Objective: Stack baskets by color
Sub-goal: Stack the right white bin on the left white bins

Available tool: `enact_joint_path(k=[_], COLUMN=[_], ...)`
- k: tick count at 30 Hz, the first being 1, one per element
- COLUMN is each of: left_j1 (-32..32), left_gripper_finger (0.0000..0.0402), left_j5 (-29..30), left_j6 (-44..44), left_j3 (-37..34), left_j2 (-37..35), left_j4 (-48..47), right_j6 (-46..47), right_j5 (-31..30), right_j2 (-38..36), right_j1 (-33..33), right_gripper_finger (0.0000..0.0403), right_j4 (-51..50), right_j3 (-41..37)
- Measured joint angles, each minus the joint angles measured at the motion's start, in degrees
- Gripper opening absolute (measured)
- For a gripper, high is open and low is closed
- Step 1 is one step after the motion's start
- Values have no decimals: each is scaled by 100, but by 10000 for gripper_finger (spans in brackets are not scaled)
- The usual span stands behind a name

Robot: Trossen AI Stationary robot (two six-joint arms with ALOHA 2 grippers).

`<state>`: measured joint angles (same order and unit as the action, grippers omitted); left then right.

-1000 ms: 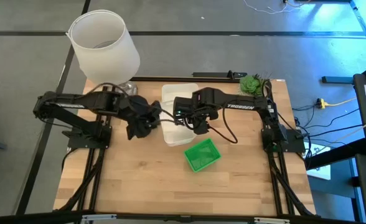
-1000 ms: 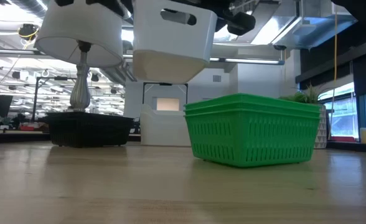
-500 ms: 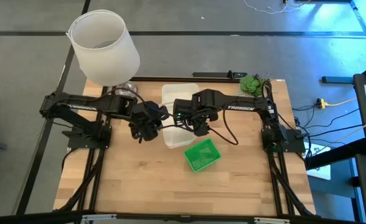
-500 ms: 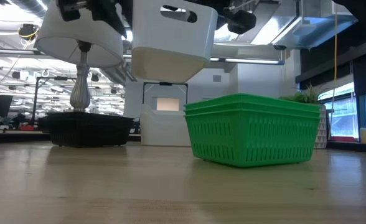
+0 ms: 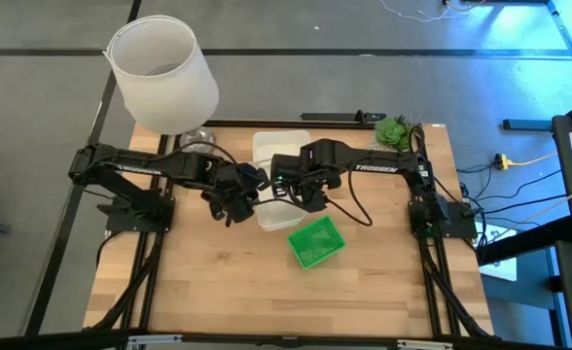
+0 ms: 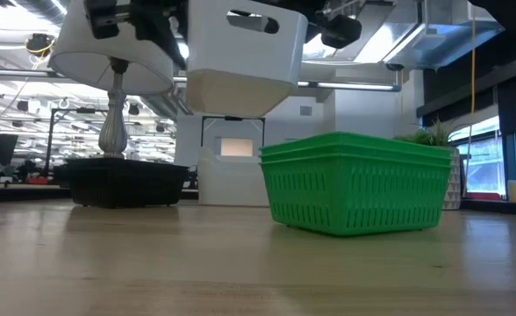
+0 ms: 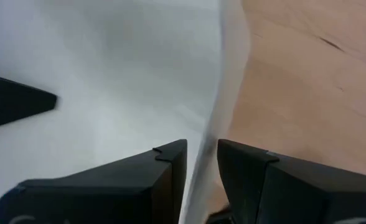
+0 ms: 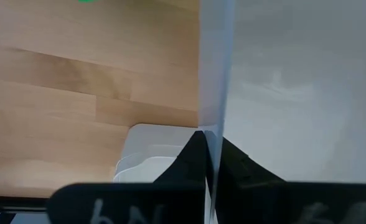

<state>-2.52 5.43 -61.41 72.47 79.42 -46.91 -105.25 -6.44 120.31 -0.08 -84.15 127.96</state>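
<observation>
White basket point(image 6: 240, 57) hangs lifted above the worktop point(image 5: 218, 282), the right end effector point(image 8: 209, 163) clamped on its wall; the left end effector point(image 7: 201, 163) straddles the opposite rim, seemingly unclosed, likely steadying it for stacking.

Both arms are matte black, built of slim tubular links joined by blocky housings. The right arm point(image 5: 383, 167) carries white "TROSSEN" lettering along its forearm link, legible in the high view. Its base point(image 5: 432, 212) is a squat black block with black cables looping from it, and another black cable arcs beneath the wrist. The left arm point(image 5: 140, 165) has faint white lettering too small to read, and a black base mount point(image 5: 130, 209) on dark frame rails. The left gripper point(image 7: 201, 171) has 2 flat, angular black fingers point(image 7: 164, 174), each with a small notch on its upper edge. The right gripper point(image 8: 209, 163) has 2 black wedge-shaped fingers point(image 8: 245, 168) tapering to sharp tips, behind a dark crossbar bearing blurred pale markings.
</observation>
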Motion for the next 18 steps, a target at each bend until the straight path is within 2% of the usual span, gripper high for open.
enact_joint_path(k=[9,16,18], left_j1=[0,-6,-7], left_gripper_finger=[77,12,7], left_j5=[8,51,48], left_j6=[213,64,63], left_j3=[-9,-9,-9], left_j2=[-9,-9,-7], left_j4=[54,44,50], right_j6=[-4,-26,-26], right_j5=[0,7,9], right_j2=[-2,-10,-11], right_j1=[-2,-4,-4], right_gripper_finger=[0,0,0], right_j4=[4,2,8], right_j3=[0,0,2])
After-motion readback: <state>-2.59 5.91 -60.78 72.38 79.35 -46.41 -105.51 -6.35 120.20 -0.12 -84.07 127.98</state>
